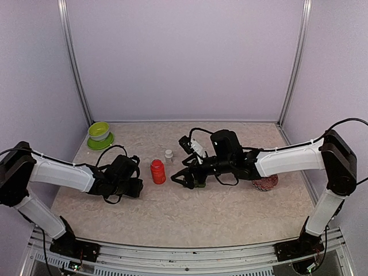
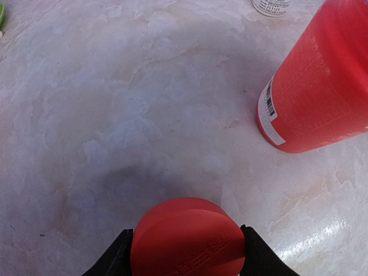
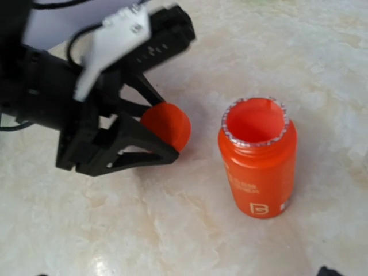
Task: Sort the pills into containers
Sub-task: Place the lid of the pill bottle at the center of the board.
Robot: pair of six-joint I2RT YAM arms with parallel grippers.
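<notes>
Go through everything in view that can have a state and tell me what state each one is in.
Left end effector, closed on the red cap.
Right end effector, open, holding nothing.
Red cap, off its bottle, held just above the table.
Red bottle, upright, uncapped, mouth open.
Small white bottle, upright, apparently capped.
Lime-green bowl, upright, contents not visible.

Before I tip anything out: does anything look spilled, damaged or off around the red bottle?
Nothing spilled. The red bottle stands upright, uncapped; torn foil remnants ring its mouth. The left gripper holds its red cap.
</notes>
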